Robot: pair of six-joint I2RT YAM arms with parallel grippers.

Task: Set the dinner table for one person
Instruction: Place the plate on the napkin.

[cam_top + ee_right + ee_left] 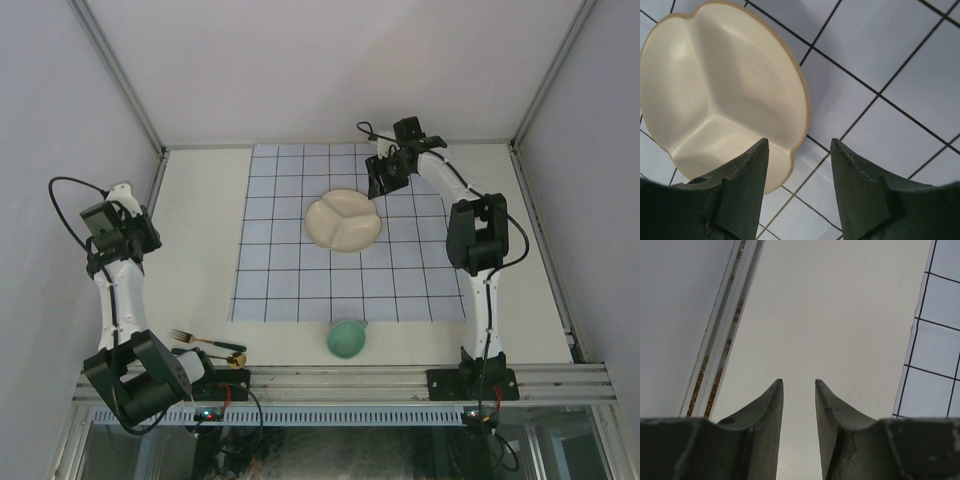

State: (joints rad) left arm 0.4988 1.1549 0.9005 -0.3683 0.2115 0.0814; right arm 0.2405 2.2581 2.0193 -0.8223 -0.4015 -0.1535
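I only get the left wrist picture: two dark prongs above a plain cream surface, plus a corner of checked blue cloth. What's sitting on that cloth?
Observer: A round, cream three-compartment plate lies near the middle of the pale-blue gridded cloth.
Visitor: What is the other arm up to?
Observer: The right gripper hangs at the plate's rim, jaws apart, nothing clamped between them.
Visitor: Any cutlery around?
Observer: A gold-coloured fork and spoon lie off the cloth, at the near left of the cream-white table.
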